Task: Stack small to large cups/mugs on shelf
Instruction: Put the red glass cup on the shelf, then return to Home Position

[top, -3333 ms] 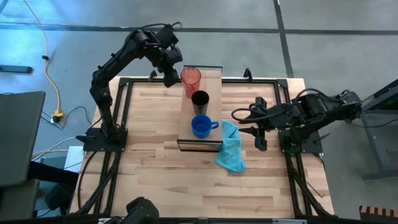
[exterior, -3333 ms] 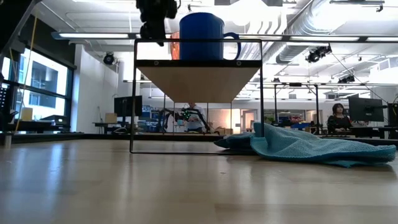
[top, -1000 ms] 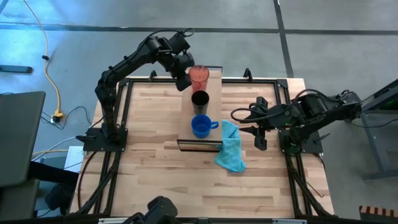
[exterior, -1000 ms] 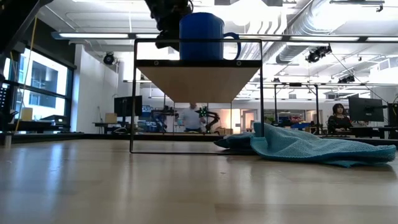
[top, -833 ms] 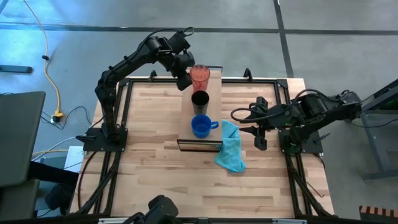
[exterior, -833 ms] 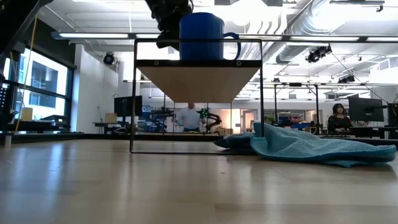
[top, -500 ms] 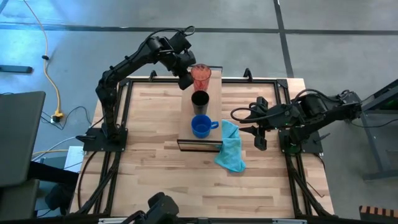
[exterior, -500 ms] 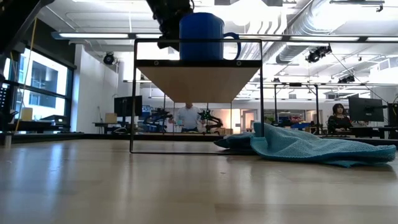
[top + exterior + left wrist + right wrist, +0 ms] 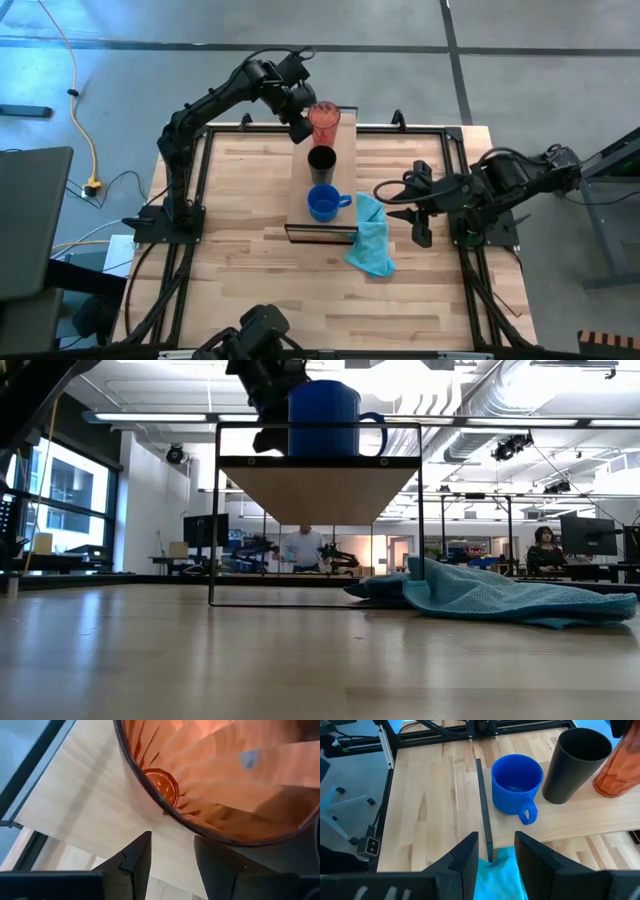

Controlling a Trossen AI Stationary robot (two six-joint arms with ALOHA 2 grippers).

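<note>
Shelf [image 9: 300,190] (three cups [image 9: 322,160]) on table [image 9: 240,260]

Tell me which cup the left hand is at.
The red tumbler, at the far end of the shelf. The left hand sits beside it; the black cup and blue mug stand alone.

A light-blue cloth [image 9: 371,238] lies crumpled on the slatted wooden surface [image 9: 250,260], toward its right side. In the low view the cloth [image 9: 490,596] rests in a low heap on the surface [image 9: 300,660]. A yellow cable [image 9: 80,100] runs across the grey floor [image 9: 540,60] at left. In the room beyond, a person [image 9: 302,548] stands at a bench; another person [image 9: 545,547], possibly seated, appears at far right.
</note>
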